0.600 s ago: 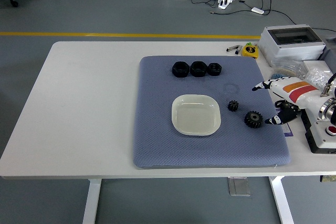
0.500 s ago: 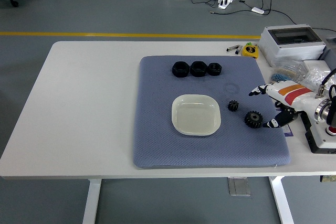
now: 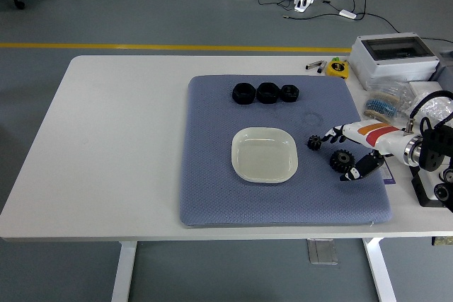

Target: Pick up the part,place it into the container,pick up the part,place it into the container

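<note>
Since the earlier frames your right hand has slid leftward over the edge of the blue-grey padded mat, and its white fingers and dark thumb now bracket the larger black toothed gear rather than sitting off to its right. The fingers are spread, holding nothing; from this high view you cannot quite tell whether a tip already grazes the gear, but nothing looks pinched.

Read the layout from the fingers. The larger gear lies between the upper fingers and the lower thumb, just ahead of the palm. The smaller black gear sits just beyond the upper fingertip, to its left, nearly touching it. Both are round and lie flat, so neither has a long axis to line up with. The shallow cream square dish, empty, is farther left of the fingers, past the small gear. Three black ring-shaped parts sit in a row well beyond the fingers, toward the far side of the mat.

Your left hand is out of view, so the right is the only one placed for this. Judging by the bracket, you need to close on the larger gear, lift, and carry it left to the dish, minding the small gear on the way.
</note>
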